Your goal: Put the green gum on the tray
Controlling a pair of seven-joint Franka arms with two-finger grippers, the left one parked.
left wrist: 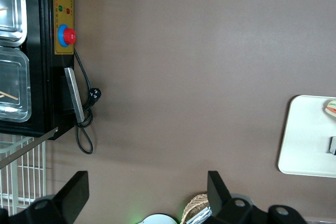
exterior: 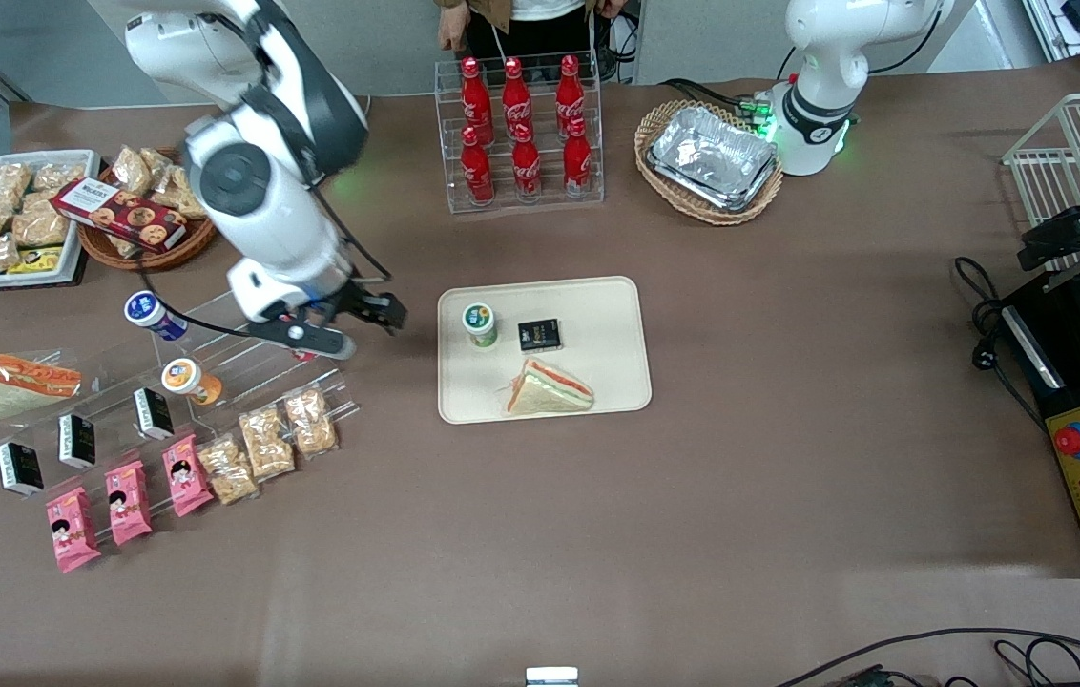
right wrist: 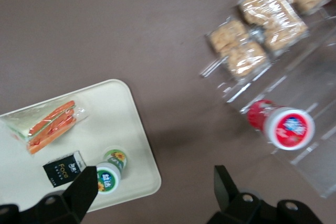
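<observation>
Since green gum (exterior: 480, 324) stands upright on tray (exterior: 597, 382) near working-arm edge, gripper (exterior: 363, 320) off tray beside that edge, fingers apart, empty

You are in a robotics lab staged as a snack shop: brown-covered table (exterior: 693, 477), clear acrylic rack of red cola bottles (exterior: 521, 134), black control box with red emergency button (exterior: 1074, 440).

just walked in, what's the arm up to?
The green gum stands upright on the tray, beside a small black box and a sandwich. The tool is open, holds nothing, and hovers off the tray toward the working arm's end, above the table beside the clear snack rack.
</observation>
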